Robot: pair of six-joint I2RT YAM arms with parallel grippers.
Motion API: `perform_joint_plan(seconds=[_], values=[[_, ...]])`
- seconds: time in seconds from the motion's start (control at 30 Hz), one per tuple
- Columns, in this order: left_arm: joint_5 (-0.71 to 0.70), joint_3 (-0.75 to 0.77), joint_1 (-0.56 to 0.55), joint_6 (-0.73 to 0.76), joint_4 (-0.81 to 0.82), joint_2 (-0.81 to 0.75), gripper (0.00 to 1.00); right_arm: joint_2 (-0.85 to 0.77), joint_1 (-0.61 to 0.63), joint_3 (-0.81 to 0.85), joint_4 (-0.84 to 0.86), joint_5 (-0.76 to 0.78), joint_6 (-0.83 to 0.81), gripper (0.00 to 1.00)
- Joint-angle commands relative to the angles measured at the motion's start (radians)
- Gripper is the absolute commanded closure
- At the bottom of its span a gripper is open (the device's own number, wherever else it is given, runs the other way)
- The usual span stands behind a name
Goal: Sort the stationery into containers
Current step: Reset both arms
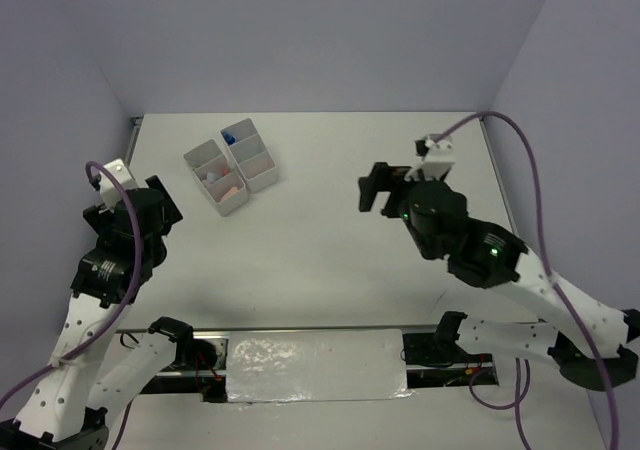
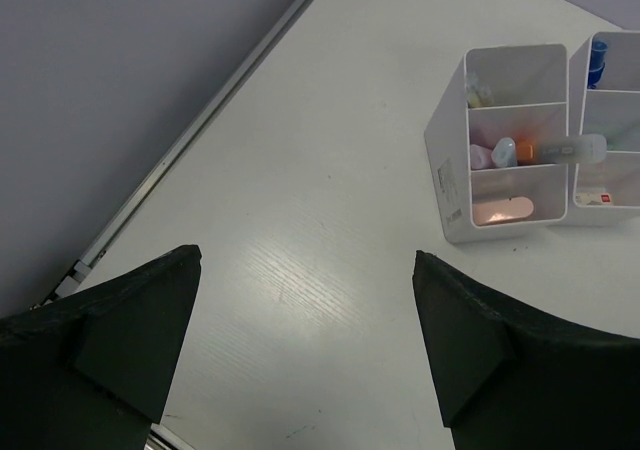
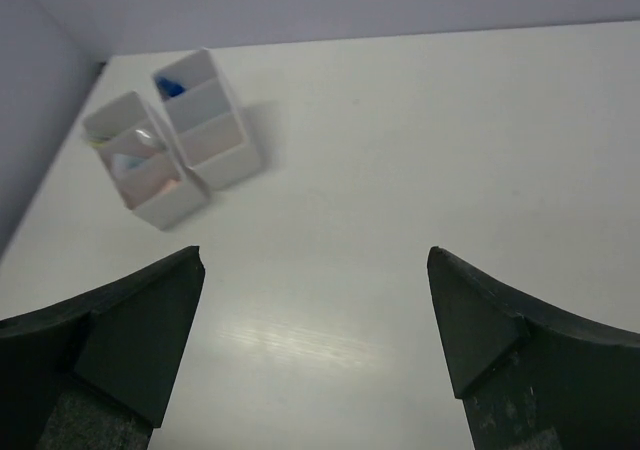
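The containers [image 1: 262, 178], two rows of three small white bins side by side, stand at the table's far left. In the left wrist view the near row [image 2: 445, 170] holds pink and blue highlighters [image 2: 492, 154], a clear tube with an orange end [image 2: 565, 150] lying across the divider, and a pinkish eraser [image 2: 505, 208]. The far row holds a blue-capped item [image 2: 598, 55]. The bins also show in the right wrist view [image 3: 165, 208]. My left gripper [image 1: 163, 205] [image 2: 306, 255] is open and empty, near-left of the bins. My right gripper [image 1: 372, 188] [image 3: 315, 252] is open and empty, to their right.
Purple walls enclose the table on three sides. A metal rail [image 2: 200, 130] runs along the left edge. A white glossy sheet [image 1: 315, 365] lies between the arm bases at the near edge. Purple cables loop off both arms.
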Motion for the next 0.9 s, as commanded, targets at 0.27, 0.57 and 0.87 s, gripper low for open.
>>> perform_joint_plan(seconds=[0.27,0.57,0.87], values=[[0.153,-0.103,0.008,-0.022,0.044,-0.184,0.01,-0.559,-0.003,-0.107,-0.52,0.05,0.003,0.0],[0.224,-0.125,0.007,0.003,0.091,-0.261,0.01,-0.694,0.001,-0.173,-0.546,0.067,0.02,0.0],[0.199,-0.125,0.007,-0.005,0.084,-0.279,0.01,-0.668,-0.001,-0.162,-0.553,0.071,0.032,0.0]])
